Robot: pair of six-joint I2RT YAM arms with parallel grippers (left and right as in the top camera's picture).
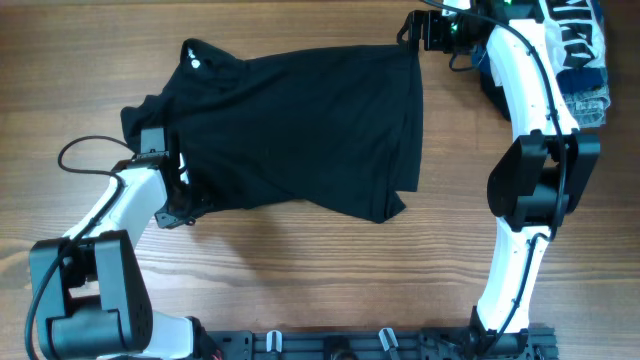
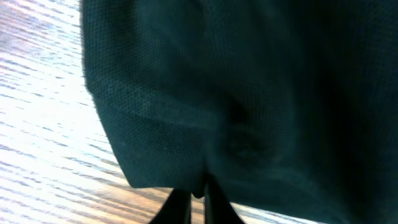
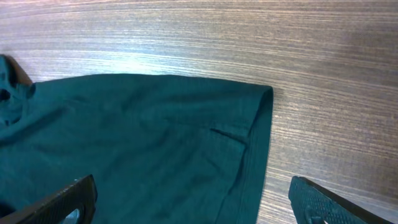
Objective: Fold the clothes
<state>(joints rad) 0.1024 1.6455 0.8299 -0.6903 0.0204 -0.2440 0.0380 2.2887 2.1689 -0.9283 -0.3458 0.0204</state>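
Scene: We see a dark shirt (image 1: 300, 130) spread on a wooden worktop (image 1: 300, 285), with one robot arm at each side of it.
Shirt position: It lies in the middle of the worktop, collar toward the upper left. The lower right corner is folded over onto itself.
Left fingers (image 2: 178, 211): Nearly closed, with only a thin gap between them. They pinch the hem of the shirt (image 2: 249, 81) at its lower left edge, just above the worktop (image 2: 37, 124).
Left fingers from overhead (image 1: 180, 208): They sit at the shirt's lower left edge, partly hidden by cloth.
Right fingers (image 3: 65, 200): Spread wide and holding nothing. The hemmed corner of the shirt (image 3: 137, 137) lies between and below them; we cannot tell if they touch it.
Right fingers from overhead (image 1: 418, 30): They sit at the shirt's upper right corner.
Writing: A pile of clothes (image 1: 580, 50) at the upper right shows white lettering, cut off and too partial to read.
Labels: A small white mark sits near the collar, too small to read.
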